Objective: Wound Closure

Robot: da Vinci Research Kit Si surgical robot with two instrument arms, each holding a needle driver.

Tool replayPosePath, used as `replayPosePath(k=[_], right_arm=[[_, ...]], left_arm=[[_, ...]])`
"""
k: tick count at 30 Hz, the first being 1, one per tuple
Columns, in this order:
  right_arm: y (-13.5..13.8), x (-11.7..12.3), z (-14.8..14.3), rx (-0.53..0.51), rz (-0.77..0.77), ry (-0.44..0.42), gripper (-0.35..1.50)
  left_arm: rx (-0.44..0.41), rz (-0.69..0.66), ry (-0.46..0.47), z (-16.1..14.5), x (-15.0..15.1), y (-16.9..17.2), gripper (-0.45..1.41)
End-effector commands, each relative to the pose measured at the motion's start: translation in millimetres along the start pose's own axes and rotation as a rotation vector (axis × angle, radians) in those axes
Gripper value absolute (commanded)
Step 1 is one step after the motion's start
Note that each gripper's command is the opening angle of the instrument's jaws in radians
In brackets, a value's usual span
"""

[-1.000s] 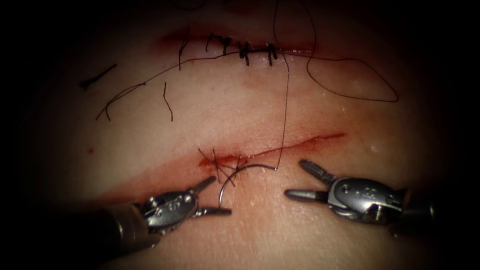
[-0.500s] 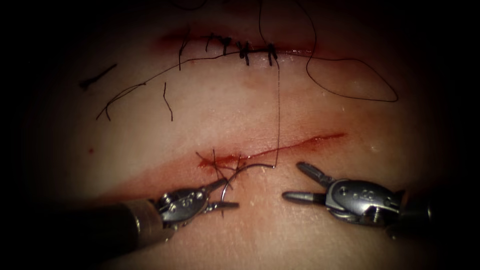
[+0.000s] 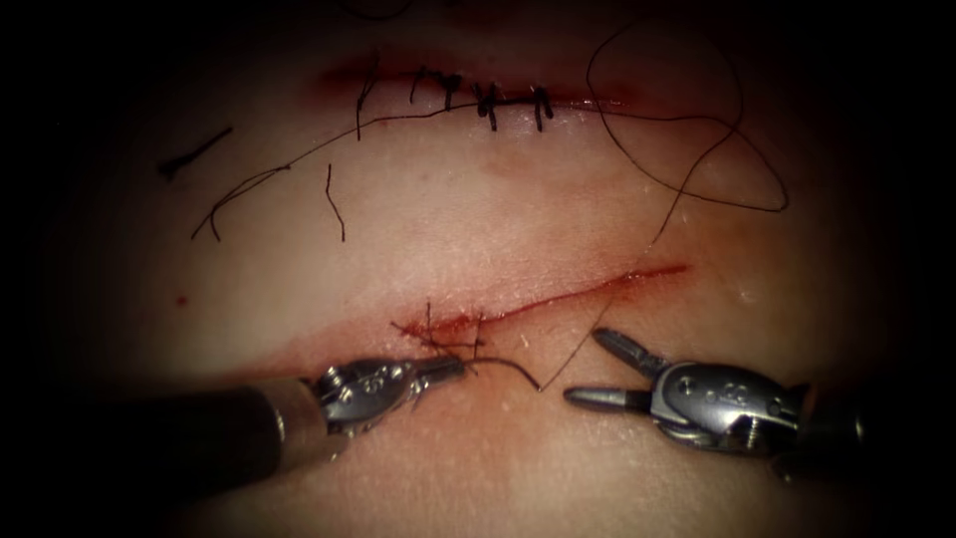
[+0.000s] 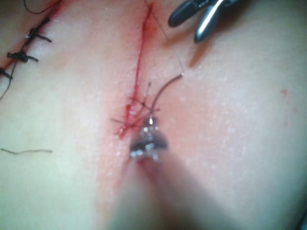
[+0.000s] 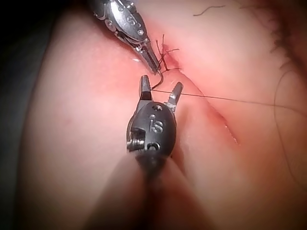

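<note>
My left claw (image 3: 450, 368) is clamped narrow on the needle (image 3: 503, 367), gripping it partway along its arc, just beside the knot tails. The needle is a thin dark steel arc; from the claw it curves rightward and lies free over the tissue (image 3: 478, 229), its far end (image 3: 539, 388) joined to the thread (image 3: 687, 189). I cannot tell whether the tip sits in the tissue at all. In the left wrist view the same arc (image 4: 165, 88) rises from my claw (image 4: 150, 125) beside the red line of the cut.

My right claw (image 3: 602, 371) stands wide, its two blunt grey jaws spread and holding nothing, on the near side of the cut and right of the needle. In the right wrist view the thread (image 5: 225, 98) passes between those spread jaws (image 5: 161, 90) without being gripped.

The tissue is pale pink, moist and glossy. The open cut (image 3: 558, 297) is a thin slanted slit rimmed with red fluid (image 3: 443, 325), with short stiff knot tails (image 3: 430, 329) bristling at its left end. Farther away lies a second cut already closed with dark stitches (image 3: 488, 100). Loose thread loops wide across the far right, and cut ends of thread (image 3: 334, 199) lie scattered at the far left.
</note>
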Motion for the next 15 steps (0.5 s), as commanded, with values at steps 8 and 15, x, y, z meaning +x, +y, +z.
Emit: replayPosePath(k=[8, 15], right_arm=[[-0.5, -0.8, 0.1, 0.002, 0.001, -0.003, 1.48], [-0.5, -1.0, -1.0, 0.012, -0.002, -0.001, 1.48]], left_arm=[[-0.006, 0.007, -0.022, 0.4, -0.6, 0.6, -0.45], [-0.043, 0.01, -0.015, -1.6, -0.7, 1.3, -0.45]])
